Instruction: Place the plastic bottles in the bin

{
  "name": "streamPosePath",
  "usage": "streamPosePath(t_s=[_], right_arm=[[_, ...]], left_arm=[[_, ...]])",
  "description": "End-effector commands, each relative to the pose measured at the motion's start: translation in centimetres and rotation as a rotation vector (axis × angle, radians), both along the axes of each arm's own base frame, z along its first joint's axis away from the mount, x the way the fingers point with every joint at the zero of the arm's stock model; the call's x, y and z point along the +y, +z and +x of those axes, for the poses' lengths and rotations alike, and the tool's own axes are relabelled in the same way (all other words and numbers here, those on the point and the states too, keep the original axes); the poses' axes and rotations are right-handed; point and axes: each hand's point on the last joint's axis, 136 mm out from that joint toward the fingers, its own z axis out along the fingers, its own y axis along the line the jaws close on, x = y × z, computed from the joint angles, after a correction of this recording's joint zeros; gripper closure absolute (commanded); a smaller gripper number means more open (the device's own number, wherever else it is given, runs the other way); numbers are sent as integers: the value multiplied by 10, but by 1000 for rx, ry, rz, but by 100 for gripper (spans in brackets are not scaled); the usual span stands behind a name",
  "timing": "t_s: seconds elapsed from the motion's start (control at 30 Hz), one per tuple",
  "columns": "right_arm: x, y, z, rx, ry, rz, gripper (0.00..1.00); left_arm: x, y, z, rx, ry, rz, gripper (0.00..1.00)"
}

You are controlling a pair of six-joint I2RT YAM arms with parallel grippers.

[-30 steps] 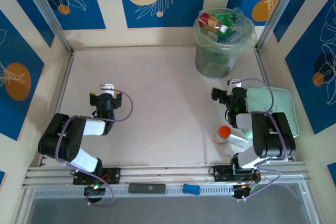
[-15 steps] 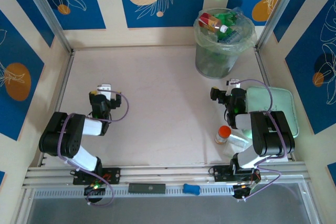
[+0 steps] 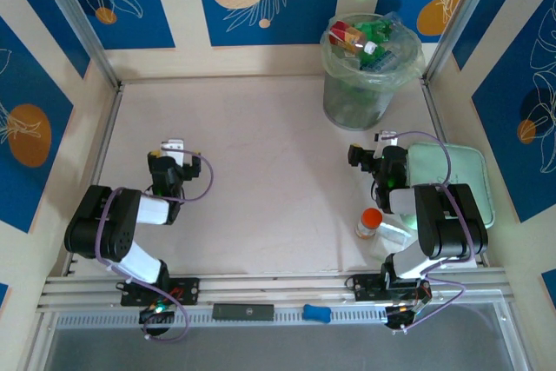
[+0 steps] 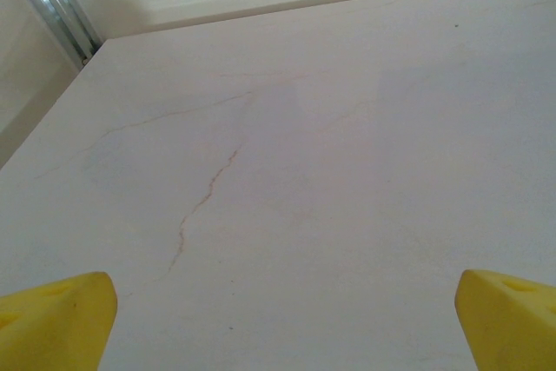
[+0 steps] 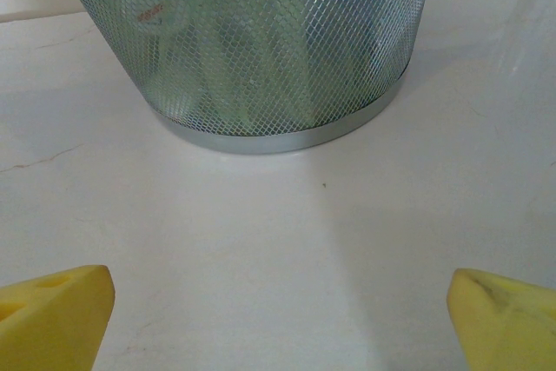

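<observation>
- Two arms sit low at the near edge. The left gripper (image 3: 176, 147) faces bare table (image 4: 287, 145), its yellow fingers (image 4: 52, 319) spread wide with nothing between them.
- Bottles (image 3: 365, 45) lie heaped in the bin (image 3: 354, 106) at the far right corner, well apart from the left arm.
- Right gripper (image 3: 380, 143), jaws equally wide and empty, points straight at the bin's mesh wall, near ahead. It is by far the nearer arm.
- Orange-capped container (image 3: 371, 221) stands beside the right arm. The job looks finished.
</observation>
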Motion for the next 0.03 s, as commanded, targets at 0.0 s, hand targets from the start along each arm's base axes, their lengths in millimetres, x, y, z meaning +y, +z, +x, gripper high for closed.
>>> streamPosePath(t_s=[0.0], right_arm=[[2,7,3,-36,4,-14,1]], left_arm=[[-5,6,4,-34,-18,-13,0]])
